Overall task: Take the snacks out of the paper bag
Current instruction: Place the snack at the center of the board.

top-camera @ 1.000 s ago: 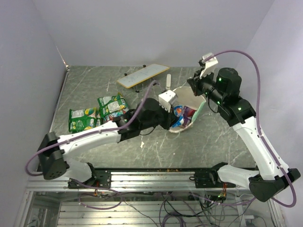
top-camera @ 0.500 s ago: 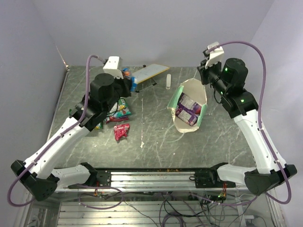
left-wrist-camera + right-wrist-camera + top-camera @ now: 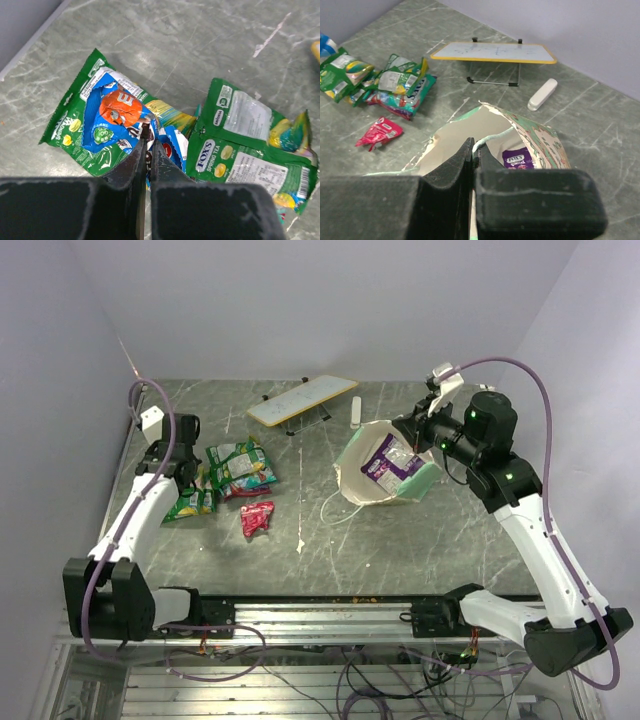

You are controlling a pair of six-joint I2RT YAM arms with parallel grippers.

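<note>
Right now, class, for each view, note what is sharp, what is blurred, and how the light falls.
Left wrist view: blue packet sharp, left fingers a dark blur. Right wrist view: right fingers blurred and dark, paper bag clear. Top view: even light, soft shadows.

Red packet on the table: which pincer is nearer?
Left. The left pincer pinches a blue-white packet over the green packets just left of the red packet; the right pincer is across the table, pinching the paper bag rim.

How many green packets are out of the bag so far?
3 green packets: one under the blue packet at the left gripper, two lying together beside it. Others may be hidden in the paper bag.
</note>
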